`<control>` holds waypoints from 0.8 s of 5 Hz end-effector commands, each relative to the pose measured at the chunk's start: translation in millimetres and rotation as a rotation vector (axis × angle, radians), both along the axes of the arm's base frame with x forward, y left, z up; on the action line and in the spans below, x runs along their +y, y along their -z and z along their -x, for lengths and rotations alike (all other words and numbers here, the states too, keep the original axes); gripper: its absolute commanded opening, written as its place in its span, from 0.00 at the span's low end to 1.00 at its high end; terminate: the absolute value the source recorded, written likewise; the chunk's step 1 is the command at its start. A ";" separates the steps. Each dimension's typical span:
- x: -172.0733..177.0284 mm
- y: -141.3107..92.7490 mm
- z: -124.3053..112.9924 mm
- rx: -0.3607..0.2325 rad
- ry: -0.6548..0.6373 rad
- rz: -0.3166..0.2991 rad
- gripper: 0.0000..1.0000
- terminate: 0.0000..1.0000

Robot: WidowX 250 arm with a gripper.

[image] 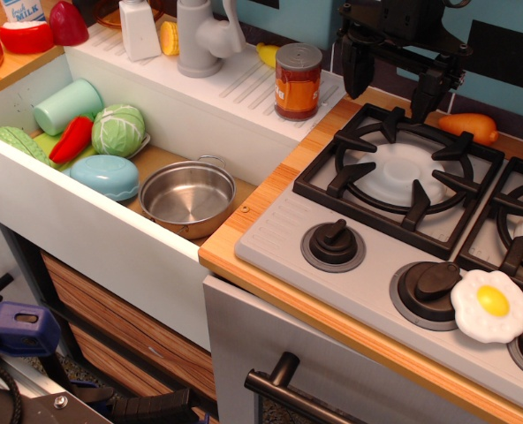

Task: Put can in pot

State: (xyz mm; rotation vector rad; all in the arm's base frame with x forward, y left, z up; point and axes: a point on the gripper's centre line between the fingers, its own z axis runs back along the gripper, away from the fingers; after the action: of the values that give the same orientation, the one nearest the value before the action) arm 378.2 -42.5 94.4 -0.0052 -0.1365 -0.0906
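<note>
Behind the stove, tool (392, 78) spread and empty, can (298, 81) upright on white ledge (244, 84); pot (188, 198) in sink (85, 230)

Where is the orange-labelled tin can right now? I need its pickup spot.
The orange-labelled tin can stands upright on the white ledge behind the sink, between the grey faucet and the black stove grate.

Tool (394, 75) is all black, matte plastic or metal. Two blunt, chunky fingers (353, 62) hang from a horizontal black crossbar; the one nearer the sink is rounded and thick, the other narrower with a squared tip. Above the crossbar sits a boxy black housing with hard edges, cut off by the frame top. A thin dark cable curves away from the housing at the upper corner. No markings, labels or screws can be made out on it.
</note>
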 end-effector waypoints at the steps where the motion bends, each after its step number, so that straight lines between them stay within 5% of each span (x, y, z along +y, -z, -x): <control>1: 0.0 0.0 0.0 0.000 0.000 0.000 1.00 0.00; 3: 46.9 -34.4 -8.6 -0.096 -0.124 -0.144 1.00 0.00; 4: 67.9 -39.2 -14.3 -0.167 -0.106 -0.152 1.00 0.00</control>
State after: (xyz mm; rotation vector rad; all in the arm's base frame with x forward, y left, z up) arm 394.3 34.3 106.3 0.1652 -0.2429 -0.0144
